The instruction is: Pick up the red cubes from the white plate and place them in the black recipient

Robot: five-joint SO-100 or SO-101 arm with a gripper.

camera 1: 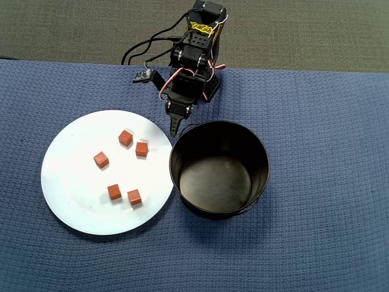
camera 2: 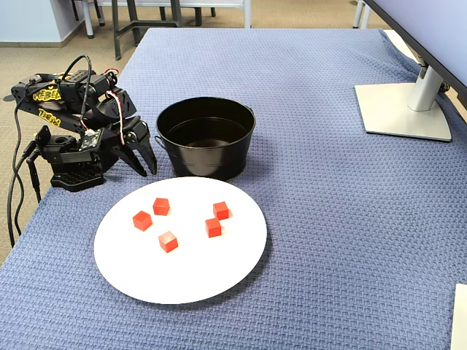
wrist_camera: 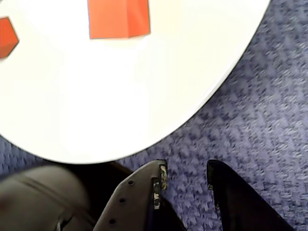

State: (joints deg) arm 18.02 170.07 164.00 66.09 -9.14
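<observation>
Five small red cubes lie on the white plate (camera 1: 73, 182), among them one (camera 1: 125, 138) and another (camera 1: 141, 149) nearest the arm. The black recipient (camera 1: 265, 159) stands empty to the right of the plate, almost touching it. My gripper (camera 1: 176, 129) points down at the cloth between the plate's rim and the recipient. In the wrist view my gripper (wrist_camera: 185, 169) is open and empty over the blue cloth, just off the plate (wrist_camera: 120, 96), with one cube (wrist_camera: 118, 18) ahead. The fixed view shows my gripper (camera 2: 144, 169) left of the recipient (camera 2: 208, 162) and behind the plate (camera 2: 182, 277).
A blue woven cloth (camera 1: 328, 243) covers the table. The arm's base (camera 2: 69, 179) and its cables sit at the table's edge. A monitor stand (camera 2: 405, 109) is at the far right in the fixed view.
</observation>
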